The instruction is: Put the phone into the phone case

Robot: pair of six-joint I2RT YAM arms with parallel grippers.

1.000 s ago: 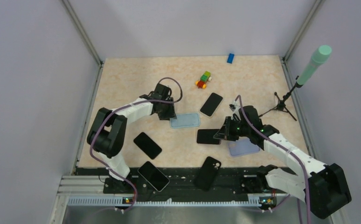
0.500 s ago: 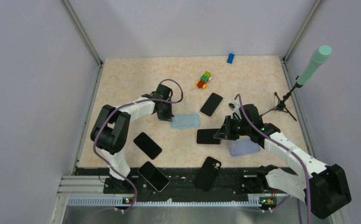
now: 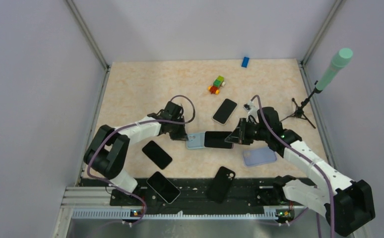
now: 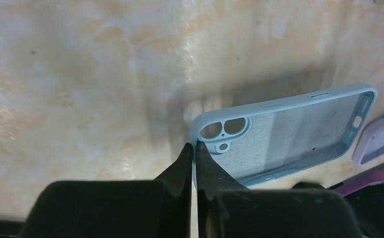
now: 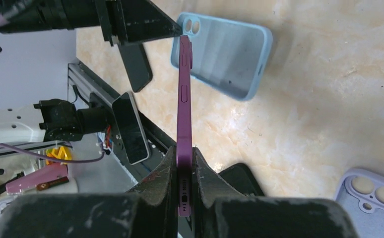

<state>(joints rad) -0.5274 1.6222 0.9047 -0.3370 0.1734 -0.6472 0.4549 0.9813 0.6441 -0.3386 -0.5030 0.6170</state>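
The light blue phone case (image 3: pixel 195 141) lies open side up mid-table, its camera cutout toward my left gripper (image 3: pixel 184 135). In the left wrist view the left gripper (image 4: pixel 194 147) is shut on the phone case's (image 4: pixel 289 128) short rim beside the cutout. My right gripper (image 3: pixel 237 138) is shut on the purple phone (image 3: pixel 219 140), which hangs over the case's right part. In the right wrist view the phone (image 5: pixel 184 94) shows edge-on between the fingers of the right gripper (image 5: pixel 184 166), its far end above the case (image 5: pixel 229 52).
A lilac case (image 3: pixel 259 156) lies under my right arm. A black case (image 3: pixel 221 183) and a phone (image 3: pixel 163 187) lie on the front rail. Other phones (image 3: pixel 157 154) (image 3: pixel 224 111), toy blocks (image 3: pixel 217 85), a blue block (image 3: pixel 245 61) and a microphone stand (image 3: pixel 299 111) lie around.
My left gripper has shut on the blue case's rim and drawn it toward the front. My right gripper has raised the phone.
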